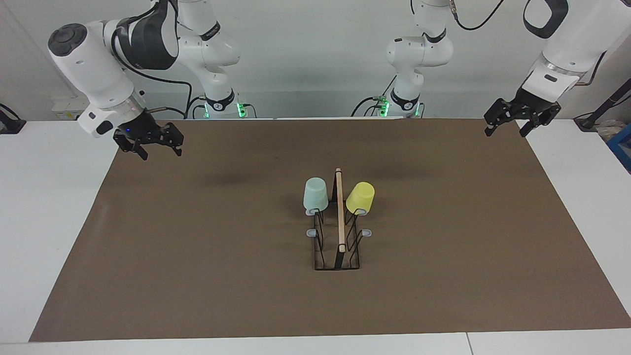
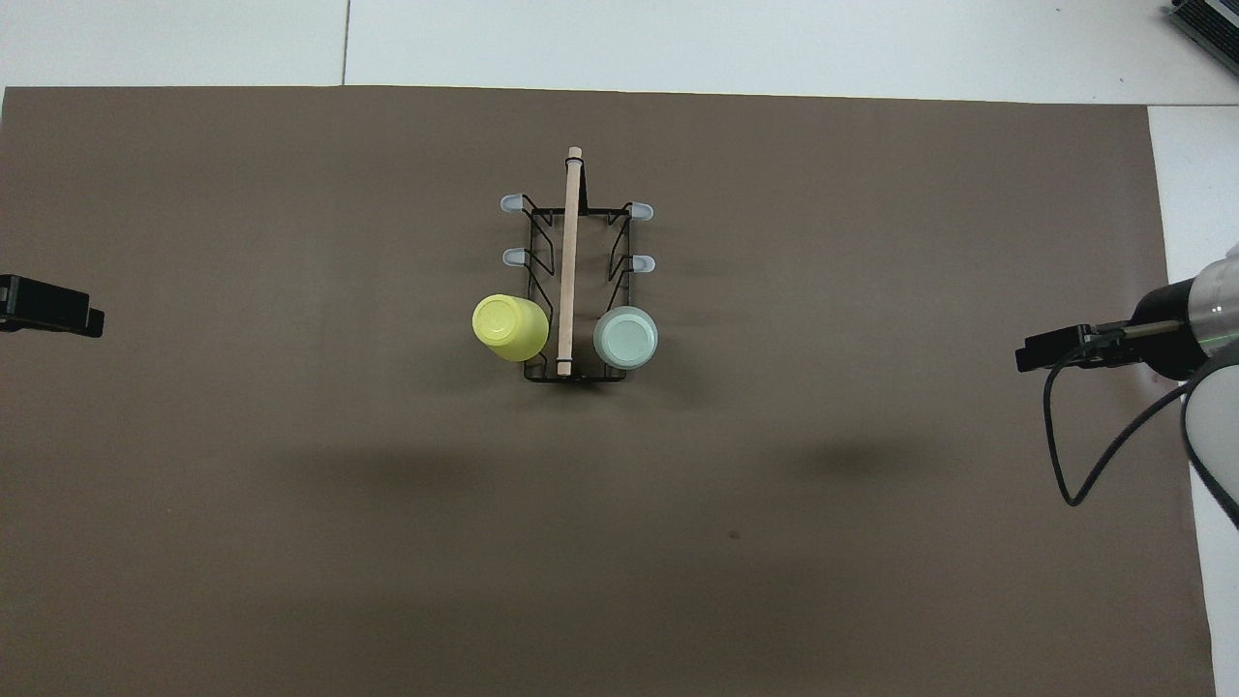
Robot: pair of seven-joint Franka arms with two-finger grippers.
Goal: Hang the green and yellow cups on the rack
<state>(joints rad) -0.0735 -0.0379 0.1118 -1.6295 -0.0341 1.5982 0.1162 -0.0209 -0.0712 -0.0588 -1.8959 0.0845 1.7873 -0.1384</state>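
Observation:
The rack (image 1: 340,217) stands at the middle of the brown mat, its wooden bar (image 2: 568,261) pointing away from the robots. The mint green cup (image 1: 315,195) hangs upside down on the peg nearest the robots, on the right arm's side of the rack (image 2: 625,337). The yellow cup (image 1: 360,197) hangs tilted and upside down on the matching peg on the left arm's side (image 2: 509,326). My right gripper (image 1: 160,153) is open and empty, raised over the mat's edge at its own end (image 2: 1045,350). My left gripper (image 1: 507,132) is open and empty, raised over the mat's edge at its own end (image 2: 48,310).
Several grey-tipped pegs (image 2: 511,203) farther from the robots on the rack carry nothing. The brown mat (image 1: 197,246) covers most of the white table (image 1: 49,207). A black cable (image 2: 1065,465) hangs from the right arm.

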